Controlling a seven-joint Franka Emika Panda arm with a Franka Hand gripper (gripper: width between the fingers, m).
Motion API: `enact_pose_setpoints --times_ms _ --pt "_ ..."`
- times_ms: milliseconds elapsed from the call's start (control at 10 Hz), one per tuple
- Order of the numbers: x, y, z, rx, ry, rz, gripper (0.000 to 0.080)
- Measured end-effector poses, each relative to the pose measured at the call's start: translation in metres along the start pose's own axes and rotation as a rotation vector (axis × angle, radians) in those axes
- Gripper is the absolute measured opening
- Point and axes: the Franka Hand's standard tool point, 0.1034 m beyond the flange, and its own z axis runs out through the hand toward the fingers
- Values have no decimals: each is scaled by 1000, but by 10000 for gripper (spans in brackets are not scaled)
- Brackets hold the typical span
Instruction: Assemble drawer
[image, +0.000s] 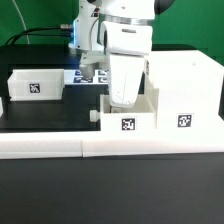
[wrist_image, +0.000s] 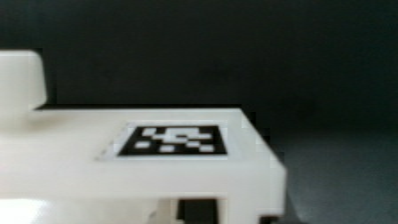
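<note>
**Fig. Tray at the mouth of the case.** From where one stands, the end effector (image: 122, 100) reaches down into the small tray (image: 128, 120). Its jaws are drawn narrow, nearly together, and whether they pinch a tray wall or merely press on it cannot be told. The tray stands on the dark desk (image: 50, 115), touching the tall case (image: 185, 85) on the exterior view's right. How far it has entered the case is not visible. A second tray (image: 33, 85) waits well apart on the exterior view's left, with the marker board (image: 88, 76) behind and the border rail (image: 60, 148) in front. The wrist view shows only a tagged white face (wrist_image: 178, 140) close below.

Likely hazards: a tray pushed slightly askew may jam at the opening. The light case may slide instead of receiving it. Closed jaws may slip off the smooth plastic.
</note>
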Motion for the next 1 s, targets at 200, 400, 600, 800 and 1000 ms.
enact_pose_setpoints --times_ms 200,400,600,800,1000 --pt "-3 0 0 4 -4 8 42" --pt "-4 0 0 17 -10 8 42" --pt "-1 0 0 17 -10 4 42" --pt "-2 0 0 17 -10 8 42" --pt "-2 0 0 18 -10 7 42"
